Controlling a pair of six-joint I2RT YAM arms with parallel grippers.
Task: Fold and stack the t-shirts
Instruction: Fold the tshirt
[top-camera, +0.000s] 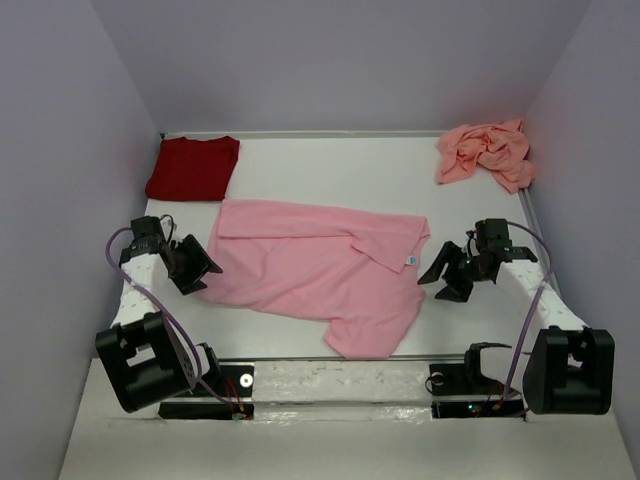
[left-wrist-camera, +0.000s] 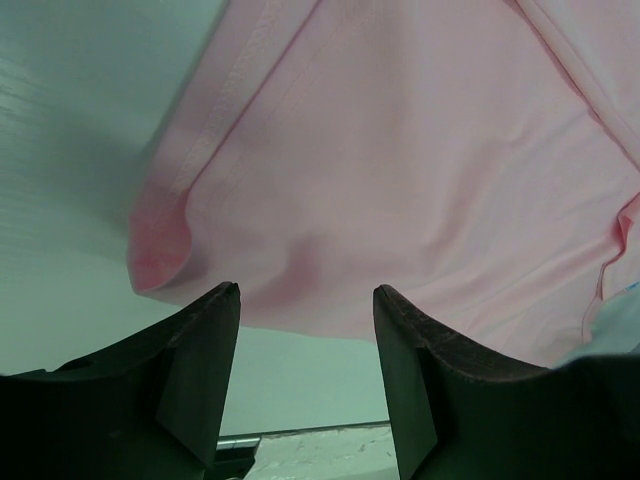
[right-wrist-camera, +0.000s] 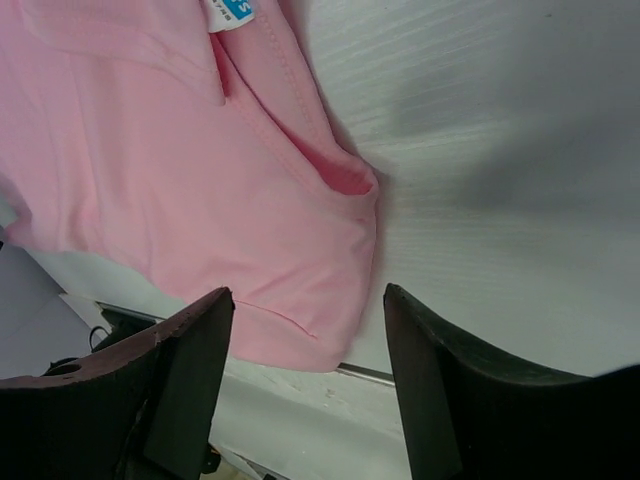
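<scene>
1. Plainly, the left gripper has its jaws spread and empty, with a hemmed corner of the light pink tee just ahead of them on the table.
2. The right gripper is likewise spread, holding nothing, over the tee's opposite edge; the white neck label lies farther ahead.
3. Well beyond the left jaws lies the folded dark red tee; well beyond the right, the crumpled salmon-pink tee.

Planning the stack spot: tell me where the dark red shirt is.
In the top view, the dark red shirt lies in the far left corner of the table, just beyond the spread light pink shirt.
</scene>
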